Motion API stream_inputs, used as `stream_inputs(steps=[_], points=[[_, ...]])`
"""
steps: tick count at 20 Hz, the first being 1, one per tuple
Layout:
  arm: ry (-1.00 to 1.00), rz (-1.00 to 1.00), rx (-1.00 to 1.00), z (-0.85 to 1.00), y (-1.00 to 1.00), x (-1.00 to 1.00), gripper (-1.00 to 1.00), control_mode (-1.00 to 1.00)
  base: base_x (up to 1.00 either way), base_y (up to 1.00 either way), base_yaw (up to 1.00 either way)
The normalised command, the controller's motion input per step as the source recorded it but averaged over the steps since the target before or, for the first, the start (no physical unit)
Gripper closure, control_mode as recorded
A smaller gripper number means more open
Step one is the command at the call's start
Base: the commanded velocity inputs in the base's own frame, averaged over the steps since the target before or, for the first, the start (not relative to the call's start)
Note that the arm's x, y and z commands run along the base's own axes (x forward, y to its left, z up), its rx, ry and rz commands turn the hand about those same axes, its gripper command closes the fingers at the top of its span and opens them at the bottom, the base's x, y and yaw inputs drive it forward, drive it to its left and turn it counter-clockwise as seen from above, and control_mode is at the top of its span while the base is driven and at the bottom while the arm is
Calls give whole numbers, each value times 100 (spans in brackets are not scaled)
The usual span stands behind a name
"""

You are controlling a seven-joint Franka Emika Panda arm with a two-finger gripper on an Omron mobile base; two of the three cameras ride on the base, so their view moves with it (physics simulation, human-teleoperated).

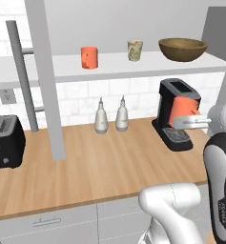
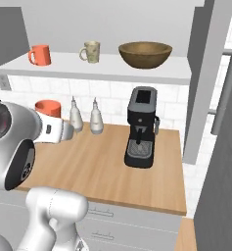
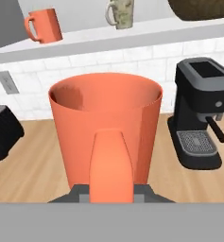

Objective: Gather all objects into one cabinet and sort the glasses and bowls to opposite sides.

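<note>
My gripper is shut on the handle of an orange-red cup, held upright above the counter in front of the coffee machine. The same held cup shows in both base views, with the gripper just in front of it. On the white shelf of the open wall cabinet stand another orange-red cup at the left, a beige speckled mug in the middle, and a brown wooden bowl at the right.
A black coffee machine stands on the wooden counter under the bowl. Two white bottles stand against the tiled wall. A black toaster sits far left. Open grey cabinet doors flank the shelf.
</note>
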Motion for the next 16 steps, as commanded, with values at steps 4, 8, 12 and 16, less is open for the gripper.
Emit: stream_inputs(steps=[4,8,12,16], points=[[-22,10,0,95,56,29,100,-100,0,0,0],[-7,3,0,95,74,66,100,-100,0,0,0],[0,2,1,75,46,65,100,-100,0,0,0],[0,0,9,15,4,88,100,-100,0,0,0]])
